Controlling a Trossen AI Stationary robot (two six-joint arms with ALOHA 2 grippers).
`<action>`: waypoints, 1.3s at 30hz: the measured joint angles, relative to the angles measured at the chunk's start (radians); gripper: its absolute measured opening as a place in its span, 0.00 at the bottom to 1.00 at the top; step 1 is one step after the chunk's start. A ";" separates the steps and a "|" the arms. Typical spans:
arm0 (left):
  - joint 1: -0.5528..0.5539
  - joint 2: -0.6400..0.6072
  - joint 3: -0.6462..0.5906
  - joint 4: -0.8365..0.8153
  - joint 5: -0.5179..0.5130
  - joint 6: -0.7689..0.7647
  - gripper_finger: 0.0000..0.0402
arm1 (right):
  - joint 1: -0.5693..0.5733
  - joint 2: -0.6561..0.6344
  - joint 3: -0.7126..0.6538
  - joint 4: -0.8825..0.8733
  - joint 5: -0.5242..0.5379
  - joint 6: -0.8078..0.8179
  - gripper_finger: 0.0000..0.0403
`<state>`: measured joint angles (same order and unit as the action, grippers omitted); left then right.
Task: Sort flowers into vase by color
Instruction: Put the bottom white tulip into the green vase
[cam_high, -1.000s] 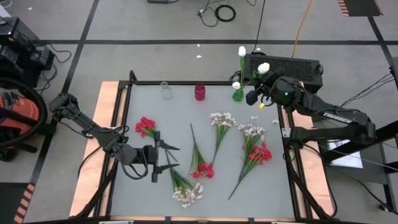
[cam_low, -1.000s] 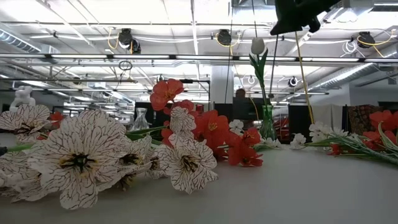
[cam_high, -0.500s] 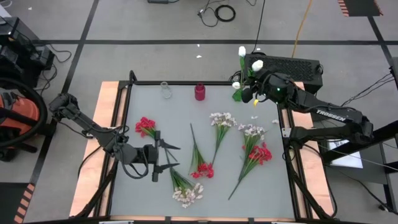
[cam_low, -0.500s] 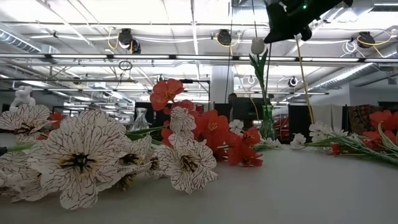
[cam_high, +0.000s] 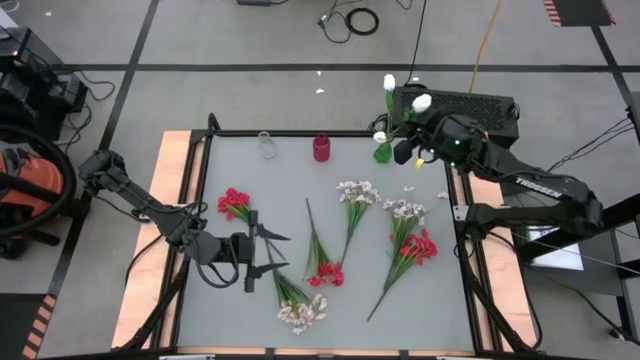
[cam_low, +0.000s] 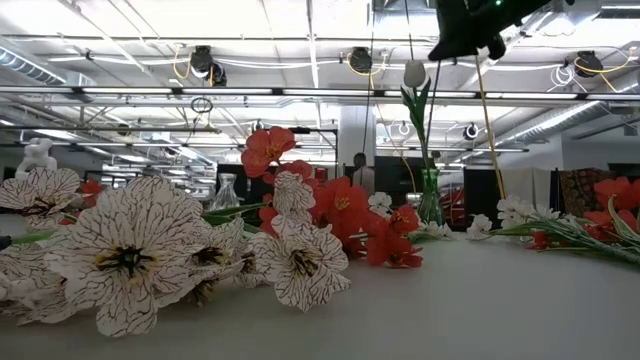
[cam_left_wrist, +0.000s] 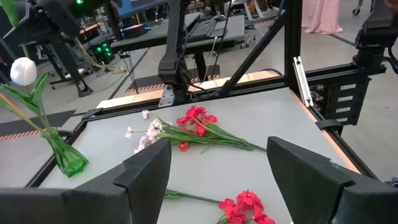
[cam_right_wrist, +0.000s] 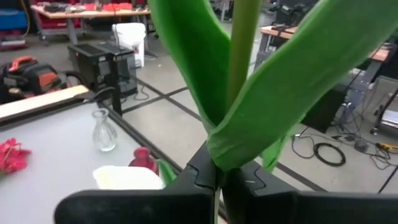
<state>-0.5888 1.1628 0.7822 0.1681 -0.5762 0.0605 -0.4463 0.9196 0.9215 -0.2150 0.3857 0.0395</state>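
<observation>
Grey tabletop (cam_high: 290, 180) inside a dark frame holds scattered artificial flowers: red blooms (cam_high: 234, 204), a second red bunch (cam_high: 418, 246), and pale pinkish-white clusters (cam_high: 355, 191) lying flat. At the far edge stand a clear glass vase (cam_high: 266, 145), a red vase (cam_high: 321, 148) and a green glass vase (cam_high: 383, 152) that already holds white tulip buds.

The right gripper (cam_high: 412, 150) hangs above the green vase at the far right corner. Its wrist view shows both fingers clamped tight on the stem and long leaves of a white tulip (cam_high: 422, 104). The step in hand looks like placing this tulip; next it probably needs lining up over the vase mouth, lowering, then letting go.

The left gripper (cam_left_wrist: 217, 180) waits high over the left side of the table, fingers spread wide, holding nothing.
</observation>
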 joint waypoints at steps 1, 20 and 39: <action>0.000 0.000 0.000 0.000 0.000 0.000 0.68 | -0.005 -0.007 0.000 0.000 0.000 0.000 0.00; 0.000 0.000 0.000 -0.003 0.000 0.000 0.68 | -0.107 0.063 0.000 0.007 -0.042 0.017 0.00; 0.000 0.000 0.000 -0.039 0.000 -0.001 0.68 | -0.196 0.163 -0.001 -0.048 -0.049 0.133 0.16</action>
<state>-0.5888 1.1628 0.7822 0.1293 -0.5758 0.0598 -0.6420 1.0824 0.9207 -0.2627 0.3370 0.1729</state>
